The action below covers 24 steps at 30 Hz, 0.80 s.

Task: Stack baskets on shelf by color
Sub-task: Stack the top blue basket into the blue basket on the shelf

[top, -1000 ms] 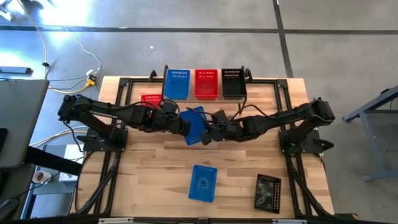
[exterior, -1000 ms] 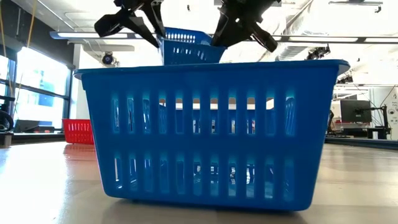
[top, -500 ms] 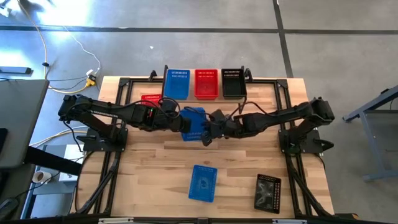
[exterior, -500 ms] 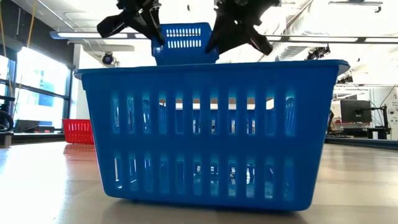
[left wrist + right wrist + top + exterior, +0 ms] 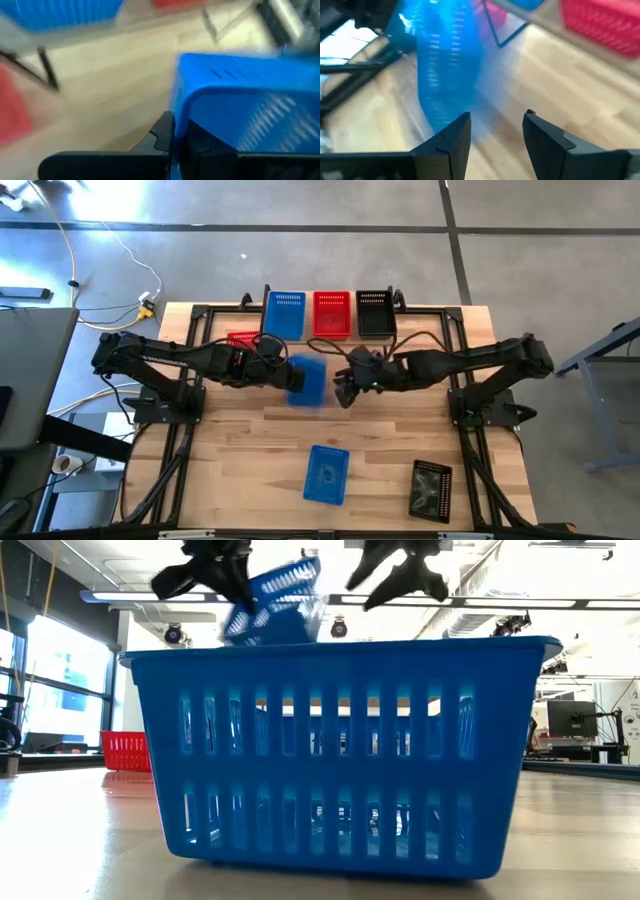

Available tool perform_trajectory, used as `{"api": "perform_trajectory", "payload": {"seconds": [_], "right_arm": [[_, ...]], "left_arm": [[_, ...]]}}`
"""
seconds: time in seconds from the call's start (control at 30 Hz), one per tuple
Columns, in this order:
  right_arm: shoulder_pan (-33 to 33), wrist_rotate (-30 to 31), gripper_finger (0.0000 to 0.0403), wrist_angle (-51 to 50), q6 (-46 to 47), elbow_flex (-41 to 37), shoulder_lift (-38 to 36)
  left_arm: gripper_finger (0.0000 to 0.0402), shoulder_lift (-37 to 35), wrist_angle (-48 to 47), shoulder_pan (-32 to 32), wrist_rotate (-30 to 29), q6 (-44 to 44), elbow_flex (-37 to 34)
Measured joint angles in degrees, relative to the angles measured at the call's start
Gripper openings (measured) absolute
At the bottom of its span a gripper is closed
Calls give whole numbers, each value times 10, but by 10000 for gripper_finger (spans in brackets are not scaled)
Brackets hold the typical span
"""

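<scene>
My left gripper (image 5: 286, 376) is shut on a blue basket (image 5: 308, 381) above the table's middle; the low view shows that basket (image 5: 275, 608) tilted in the air. My right gripper (image 5: 345, 387) is open and empty just right of it, fingers apart in its wrist view (image 5: 495, 131). The shelf (image 5: 330, 338) at the far edge carries a blue basket (image 5: 287, 314), a red one (image 5: 332, 314) and a black one (image 5: 375, 312), each resting on its base. A red basket (image 5: 243, 338) lies on the table left of the shelf. My left gripper pinches one edge of the blue basket's wall (image 5: 178, 107) between its two fingers (image 5: 162, 134). The fingers slant down from the table's left side. The basket is lifted clear of the table and hangs tilted.
A second blue basket (image 5: 327, 474) stands near the front edge and fills the low view (image 5: 340, 755). A black basket (image 5: 431, 490) lies at the front right. Bare tabletop (image 5: 240, 450) lies between them and the arms.
My right gripper has let go of the blue basket and drawn back toward the table's right edge. My left gripper has carried the basket a little toward the left; the basket, level half a second ago, now tips.
</scene>
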Motion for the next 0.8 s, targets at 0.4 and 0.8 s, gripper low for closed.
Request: {"api": "perform_trajectory", "payload": {"seconds": [0.4, 0.8], "right_arm": [[-21, 0, 161, -115, -78, -1, -61], [-57, -2, 161, -160, -95, -1, -63]], "left_arm": [[0, -49, -4, 43, 56, 31, 0], [0, -117, -3, 123, 70, 78, 0]]}}
